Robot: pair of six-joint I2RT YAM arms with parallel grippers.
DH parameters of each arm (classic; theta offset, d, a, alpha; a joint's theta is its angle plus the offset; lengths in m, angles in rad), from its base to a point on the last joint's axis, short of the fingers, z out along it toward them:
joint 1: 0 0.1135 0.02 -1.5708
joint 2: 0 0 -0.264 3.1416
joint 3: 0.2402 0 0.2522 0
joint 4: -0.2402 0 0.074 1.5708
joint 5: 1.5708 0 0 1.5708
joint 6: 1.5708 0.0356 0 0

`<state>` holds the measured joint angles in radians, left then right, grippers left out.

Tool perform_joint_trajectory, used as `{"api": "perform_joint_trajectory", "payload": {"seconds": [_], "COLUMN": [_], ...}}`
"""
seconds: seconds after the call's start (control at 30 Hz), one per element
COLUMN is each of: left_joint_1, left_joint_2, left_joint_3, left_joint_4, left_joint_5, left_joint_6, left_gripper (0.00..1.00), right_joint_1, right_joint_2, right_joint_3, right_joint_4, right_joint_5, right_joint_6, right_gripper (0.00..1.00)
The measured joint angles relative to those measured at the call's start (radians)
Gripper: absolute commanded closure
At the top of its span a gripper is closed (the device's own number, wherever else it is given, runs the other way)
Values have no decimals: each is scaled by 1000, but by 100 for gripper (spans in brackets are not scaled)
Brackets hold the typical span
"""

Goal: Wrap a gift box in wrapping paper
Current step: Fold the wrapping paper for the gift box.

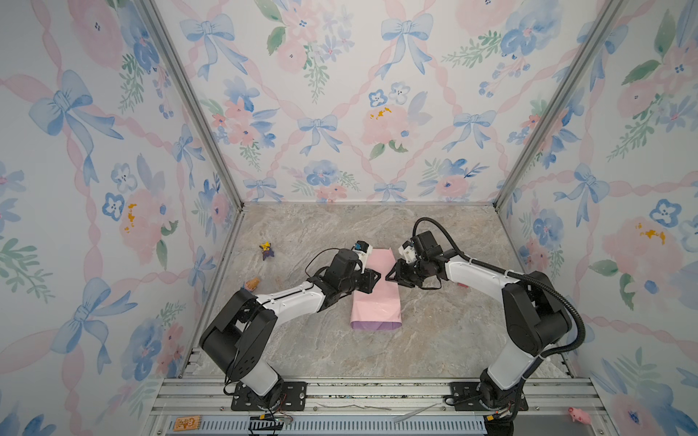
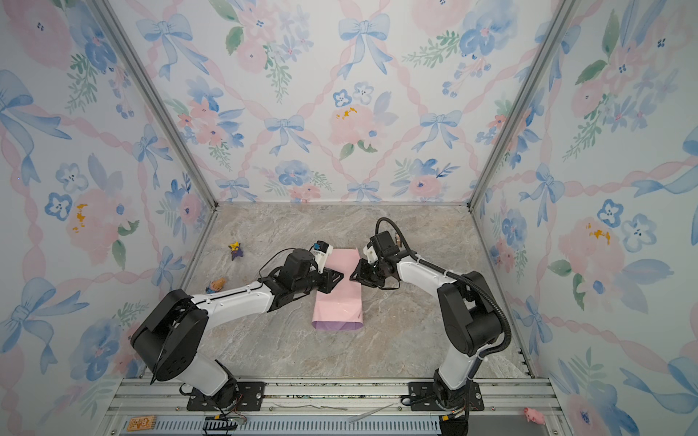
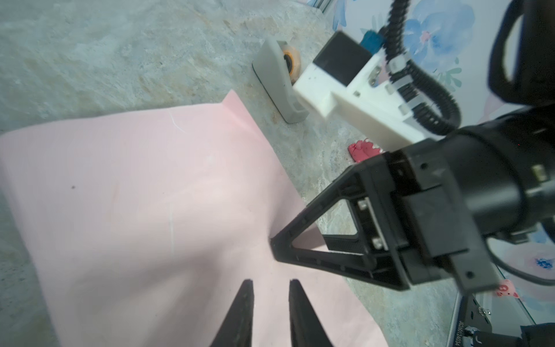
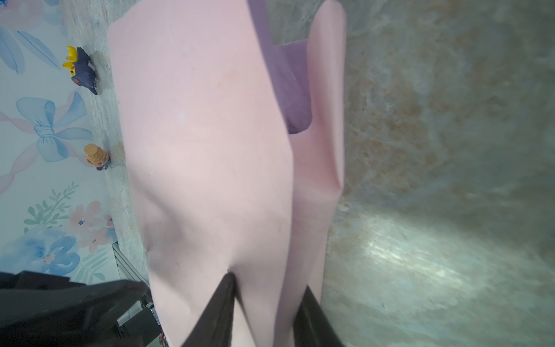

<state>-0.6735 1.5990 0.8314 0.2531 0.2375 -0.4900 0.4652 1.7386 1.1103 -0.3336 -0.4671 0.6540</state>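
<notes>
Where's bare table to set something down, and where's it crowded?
Free: the strip between the wrapping paper's near purple edge and the front rail; the far strip by the back wall. Crowded: mid-table, where the left hand and right hand meet over the paper; two toys sit by the left wall.

It was a robot test booth rather than a home: wallpaper panels (image 1: 340, 94) (bows, blossoms) set in aluminium framing (image 1: 196, 113), two robot arms (image 1: 291, 298) bolted to a slotted rail (image 1: 377, 392) beside a marble-look tabletop (image 1: 415, 339).

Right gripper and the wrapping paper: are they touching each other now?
Touching. In the right wrist view the right gripper straddles a fold of the wrapping paper, and one fingertip presses a dent into it.
</notes>
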Motion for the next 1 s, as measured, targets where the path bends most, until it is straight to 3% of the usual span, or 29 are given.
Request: {"api": "perform_joint_trajectory", "payload": {"seconds": [0.07, 0.2, 0.3, 0.4, 0.63, 1.0], "left_joint_1": [0, 0, 0, 0, 0, 0], "left_joint_2": [25, 35, 34, 34, 31, 28], "left_joint_3": [-2, -9, -20, -26, -30, 80], "left_joint_4": [-1, 13, 31, 42, 47, 16], "left_joint_5": [0, -1, -1, -1, -1, 58], "left_joint_6": [0, 6, 9, 11, 12, 11], "left_gripper": [76, 77, 77, 77, 77, 77], "right_joint_1": [0, 0, -1, 0, 1, 1], "right_joint_2": [-1, -19, -56, -97, -109, -113], "right_joint_3": [0, -21, -47, -76, -132, -150], "right_joint_4": [-1, -15, -42, -49, -4, 37], "right_joint_5": [3, 29, 26, 7, -45, -59], "right_joint_6": [1, -3, -12, -11, 8, 12], "right_gripper": [58, 34, 33, 38, 63, 68]}}
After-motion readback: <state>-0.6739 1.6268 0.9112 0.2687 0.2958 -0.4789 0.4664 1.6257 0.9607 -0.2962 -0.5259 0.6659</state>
